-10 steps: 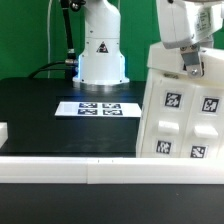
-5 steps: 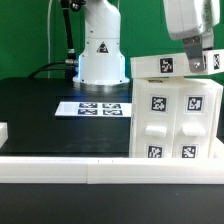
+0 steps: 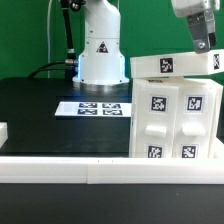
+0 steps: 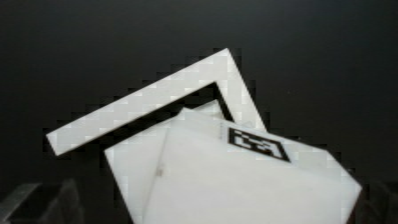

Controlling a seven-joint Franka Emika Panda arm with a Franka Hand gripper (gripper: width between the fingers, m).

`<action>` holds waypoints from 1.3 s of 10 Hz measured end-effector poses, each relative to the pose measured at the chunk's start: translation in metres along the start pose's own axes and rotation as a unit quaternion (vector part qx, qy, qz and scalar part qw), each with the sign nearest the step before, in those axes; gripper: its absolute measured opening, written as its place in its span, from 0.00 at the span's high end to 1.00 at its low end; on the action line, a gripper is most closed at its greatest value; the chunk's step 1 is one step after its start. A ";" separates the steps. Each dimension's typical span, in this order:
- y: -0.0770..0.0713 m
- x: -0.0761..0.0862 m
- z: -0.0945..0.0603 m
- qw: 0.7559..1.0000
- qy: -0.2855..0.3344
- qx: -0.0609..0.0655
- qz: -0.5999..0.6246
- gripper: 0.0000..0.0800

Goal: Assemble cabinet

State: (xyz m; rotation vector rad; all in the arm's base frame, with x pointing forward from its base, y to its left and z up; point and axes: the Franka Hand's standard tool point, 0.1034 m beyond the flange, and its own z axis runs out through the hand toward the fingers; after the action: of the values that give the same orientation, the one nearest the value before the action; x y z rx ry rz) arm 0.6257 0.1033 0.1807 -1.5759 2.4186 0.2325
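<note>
Hovering over one cabinet: fingers open. Six cabinet tags visible; one marker board nearby.

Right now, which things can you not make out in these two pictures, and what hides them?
- Gripper: in the exterior view the top edge cuts it off, and the wrist view shows only its fingers, at the frame's edges, far enough apart to see that it is open.
- Cabinet: in the exterior view the right edge cuts off its side. The wrist view is blurred.
- White piece: in the exterior view the left edge cuts it off.
</note>
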 end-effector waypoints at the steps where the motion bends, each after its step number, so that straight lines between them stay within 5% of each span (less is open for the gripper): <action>1: 0.002 0.001 0.003 0.998 0.008 -0.030 -0.054 0.00; 2: -0.002 0.001 0.001 0.990 0.017 -0.048 -0.130 0.00; 3: -0.005 -0.002 -0.002 0.978 0.015 -0.054 -0.201 0.00; 9: -0.008 -0.001 -0.006 0.897 0.003 -0.060 -0.437 0.00; 10: -0.008 0.000 -0.006 0.873 0.004 -0.063 -0.484 0.00; 11: -0.007 0.004 -0.007 0.822 0.025 -0.079 -0.563 0.00; 13: -0.004 0.001 -0.006 0.733 0.030 -0.088 -0.674 0.00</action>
State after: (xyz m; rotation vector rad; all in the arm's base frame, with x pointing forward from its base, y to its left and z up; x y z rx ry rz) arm 0.6281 0.0991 0.1863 -2.9092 0.7224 0.0990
